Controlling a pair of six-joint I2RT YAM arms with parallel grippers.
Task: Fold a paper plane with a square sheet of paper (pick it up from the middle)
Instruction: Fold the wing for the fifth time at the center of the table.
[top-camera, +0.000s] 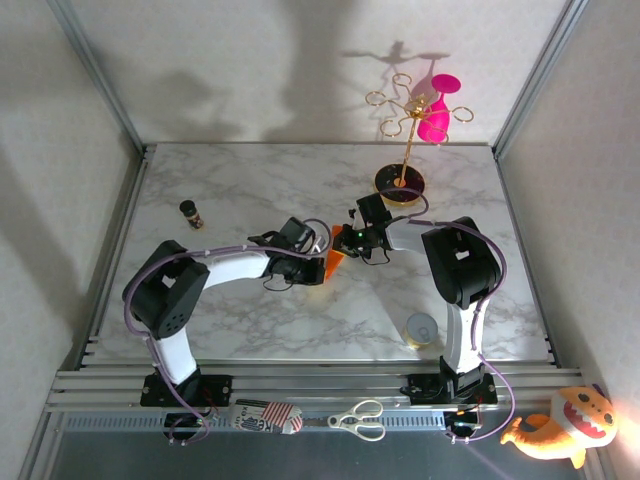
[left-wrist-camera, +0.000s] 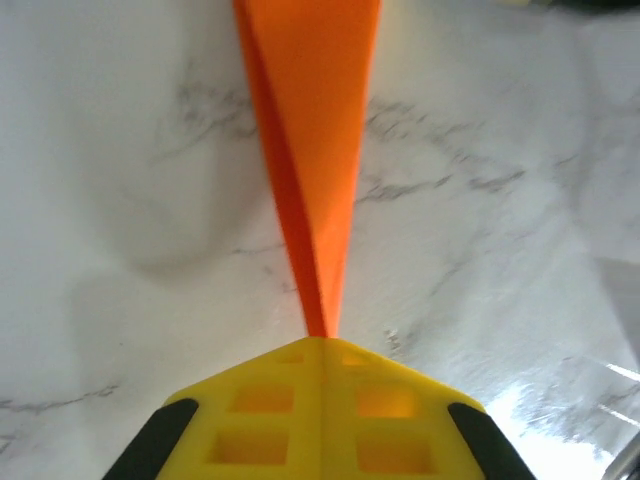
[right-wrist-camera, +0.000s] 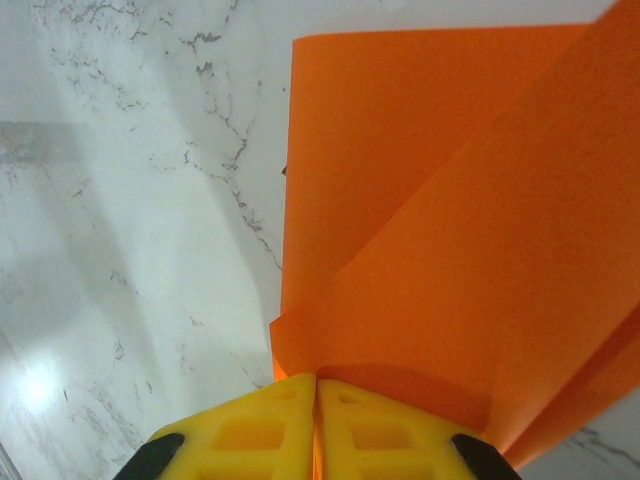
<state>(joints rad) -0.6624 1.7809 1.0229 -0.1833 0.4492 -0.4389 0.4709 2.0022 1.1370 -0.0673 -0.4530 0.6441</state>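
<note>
The bright-orange sheet of paper (top-camera: 335, 264) is folded along lengthwise creases and hangs between both grippers just above the middle of the marble table (top-camera: 250, 320). My left gripper (top-camera: 320, 263) is shut on its narrow pointed end; in the left wrist view the paper (left-wrist-camera: 315, 150) widens away from the closed yellow fingertips of that gripper (left-wrist-camera: 322, 340). My right gripper (top-camera: 347, 243) is slightly open around the wider end, where overlapping orange layers (right-wrist-camera: 450, 220) fan out from the gripper's tips (right-wrist-camera: 316, 380). How the far side of the paper is folded stays hidden.
A gold stand on a black round base (top-camera: 401, 181) carries a pink glass (top-camera: 437, 115) at the back right. A small dark bottle (top-camera: 191, 213) stands at the left, a round tin (top-camera: 422, 330) near the right arm's base. Scissors (top-camera: 358, 420) and an orange plush toy (top-camera: 560, 428) lie off the front edge.
</note>
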